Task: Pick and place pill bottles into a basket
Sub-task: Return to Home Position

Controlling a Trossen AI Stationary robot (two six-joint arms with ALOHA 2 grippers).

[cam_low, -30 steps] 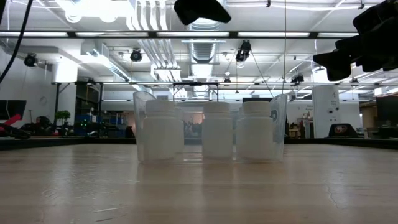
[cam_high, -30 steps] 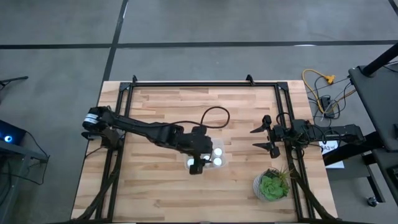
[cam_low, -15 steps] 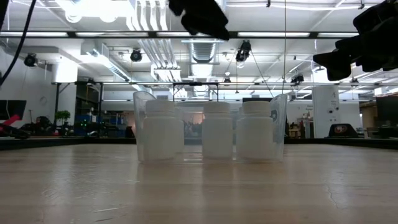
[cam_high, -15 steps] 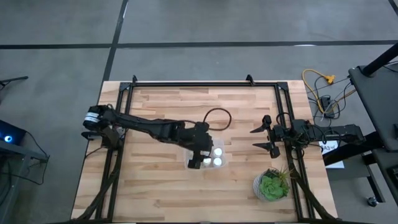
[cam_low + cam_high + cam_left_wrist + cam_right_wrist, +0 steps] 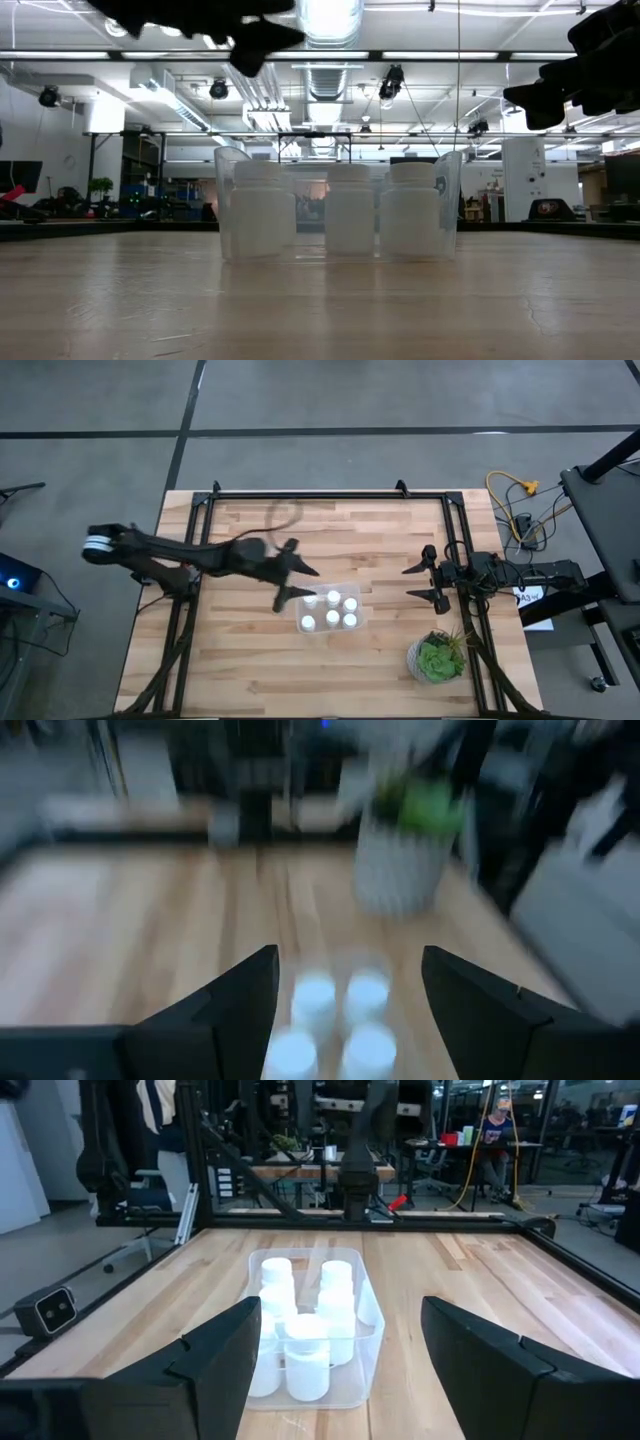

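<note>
The clear basket (image 5: 328,610) stands on the wooden table, near the centre, with several white pill bottles (image 5: 332,618) upright inside it. It also shows in the low view (image 5: 335,210) and the right wrist view (image 5: 366,1320). My left gripper (image 5: 295,586) is open and empty, above the table just left of and beyond the basket. In the blurred left wrist view, bottles (image 5: 315,995) show between its fingers. My right gripper (image 5: 421,582) is open and empty, hovering near the table's right edge, pointing at the basket.
A green potted plant (image 5: 436,658) in a pale pot stands near the table's near right corner, also in the left wrist view (image 5: 403,850). Black frame rails (image 5: 320,495) run along the table's edges. Bare wood lies left of and in front of the basket.
My left gripper has drawn back from above the basket toward the table's left and far side, tipping from pointing down to more level. The bottles it had covered now show in the basket. My right arm has kept still.
</note>
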